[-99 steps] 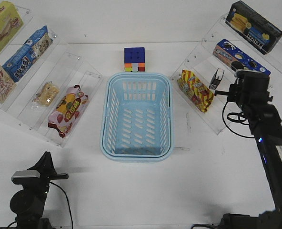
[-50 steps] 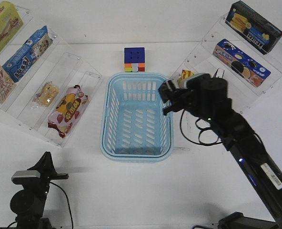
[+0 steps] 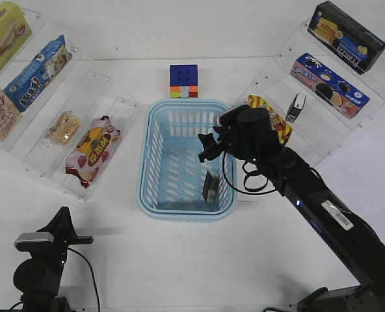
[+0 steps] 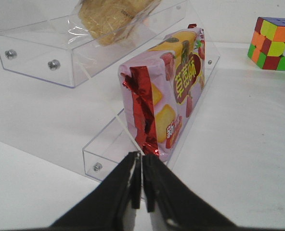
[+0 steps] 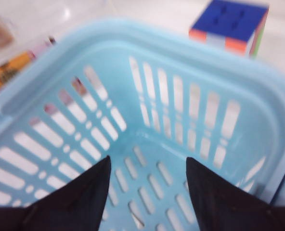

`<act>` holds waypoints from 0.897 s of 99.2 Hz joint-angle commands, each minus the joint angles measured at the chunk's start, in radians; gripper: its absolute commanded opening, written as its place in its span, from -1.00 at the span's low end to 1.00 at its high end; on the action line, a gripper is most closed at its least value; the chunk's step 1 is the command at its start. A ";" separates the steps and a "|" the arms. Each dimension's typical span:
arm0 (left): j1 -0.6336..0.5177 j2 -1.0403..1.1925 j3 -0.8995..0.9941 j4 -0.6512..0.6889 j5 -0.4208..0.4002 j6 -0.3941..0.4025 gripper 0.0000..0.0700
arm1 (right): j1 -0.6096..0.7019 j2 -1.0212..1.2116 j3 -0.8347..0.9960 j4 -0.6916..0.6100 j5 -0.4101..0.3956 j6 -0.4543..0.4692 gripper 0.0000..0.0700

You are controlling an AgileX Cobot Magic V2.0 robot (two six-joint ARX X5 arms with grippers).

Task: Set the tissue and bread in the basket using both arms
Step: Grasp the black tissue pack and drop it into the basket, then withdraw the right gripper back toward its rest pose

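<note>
Light blue slotted plastic basket (image 3: 155,162) on white bench (image 3: 179,260), small black tissue pack (image 3: 210,187) inside by its right wall, right pincer (image 3: 207,147) spread above, left pincer (image 4: 141,185) pressed together, wrapped tan bread (image 3: 63,127) in clear shelf tray (image 3: 23,156).

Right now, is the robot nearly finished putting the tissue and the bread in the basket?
About halfway, it looks like. Done: the tissue is inside the basket. In hand: nothing, because the right pincer is open and empty above the basket. Left to do: the bread sits on its clear shelf, and the left pincer is shut and empty.
</note>
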 commanded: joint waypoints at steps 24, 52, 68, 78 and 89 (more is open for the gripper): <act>0.002 -0.002 -0.006 0.060 0.001 -0.416 -1.00 | -0.150 -0.247 -0.007 -0.008 0.065 -0.018 -1.00; 0.002 0.098 0.251 -0.053 0.026 -0.415 -1.00 | -0.227 -0.586 -0.474 0.365 0.083 -0.036 -1.00; 0.002 0.333 0.477 -0.150 0.031 -0.198 -1.00 | -0.235 -0.677 -0.670 0.467 0.083 -0.026 -1.00; 0.002 0.512 0.630 -0.214 0.053 0.000 -1.00 | -0.235 -0.676 -0.679 0.428 0.082 -0.026 -1.00; 0.002 0.697 0.784 -0.280 0.053 0.169 -0.86 | -0.235 -0.676 -0.679 0.441 0.082 -0.026 -1.00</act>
